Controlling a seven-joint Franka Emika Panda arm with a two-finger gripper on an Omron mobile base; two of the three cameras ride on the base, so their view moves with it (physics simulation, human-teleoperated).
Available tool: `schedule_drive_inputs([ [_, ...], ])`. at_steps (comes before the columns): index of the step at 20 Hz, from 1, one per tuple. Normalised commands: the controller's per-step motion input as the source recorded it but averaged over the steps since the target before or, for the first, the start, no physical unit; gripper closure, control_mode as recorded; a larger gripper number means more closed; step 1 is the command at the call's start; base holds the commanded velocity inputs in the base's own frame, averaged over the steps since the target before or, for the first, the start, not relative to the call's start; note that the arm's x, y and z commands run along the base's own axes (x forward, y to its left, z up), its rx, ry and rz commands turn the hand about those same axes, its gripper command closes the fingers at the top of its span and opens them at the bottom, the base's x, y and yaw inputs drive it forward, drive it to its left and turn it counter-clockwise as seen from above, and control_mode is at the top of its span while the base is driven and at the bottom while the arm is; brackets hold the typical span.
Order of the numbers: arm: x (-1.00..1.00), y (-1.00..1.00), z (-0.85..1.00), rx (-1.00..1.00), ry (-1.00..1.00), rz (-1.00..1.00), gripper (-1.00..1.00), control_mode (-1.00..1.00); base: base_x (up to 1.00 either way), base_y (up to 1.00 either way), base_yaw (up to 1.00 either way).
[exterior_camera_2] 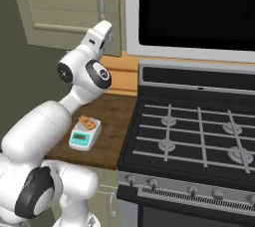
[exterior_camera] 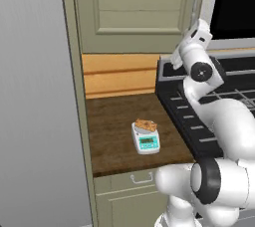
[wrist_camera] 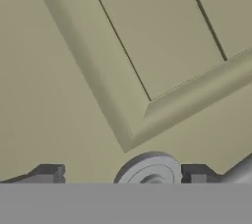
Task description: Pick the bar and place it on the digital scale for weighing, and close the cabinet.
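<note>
Olive-green panelled cabinet door [exterior_camera: 134, 12] looks shut, its curved grey handle [exterior_camera: 194, 2] just beside the hand [wrist_camera: 120, 175], whose fingers stand apart, holding nothing. Well below, the orange-brown bar [exterior_camera: 146, 125] lies on the white digital scale [exterior_camera: 145, 139] on the tabletop [exterior_camera: 114, 121].

My left base camera sits behind my arm on the left, looking forward and down on the dark wooden tabletop [exterior_camera: 119, 121] and the olive-green panelled wall cabinet [exterior_camera: 134, 7] above it. My right base camera looks from the opposite side, taking in the black gas stove [exterior_camera_2: 199, 126] too. Both share the tabletop, cabinet door and small white digital scale [exterior_camera: 145, 140]. My hand camera is pressed very close against the cabinet's panelling, rolled at an angle.
</note>
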Motion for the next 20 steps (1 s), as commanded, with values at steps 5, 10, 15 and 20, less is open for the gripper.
schedule_drive_inputs([
  [5,0.95,0.11,0.00,0.00,0.02,0.00,-1.00,-1.00,0.00,0.00,0.00],
  [10,0.98,0.06,0.00,0.00,0.03,0.00,-1.00,-1.00,0.00,0.00,0.00],
  [15,1.00,0.18,0.00,0.00,0.00,0.00,-1.00,-1.00,0.00,0.00,0.00],
  [20,0.77,0.02,0.08,0.00,0.16,0.00,-1.00,-1.00,0.00,0.00,0.00],
])
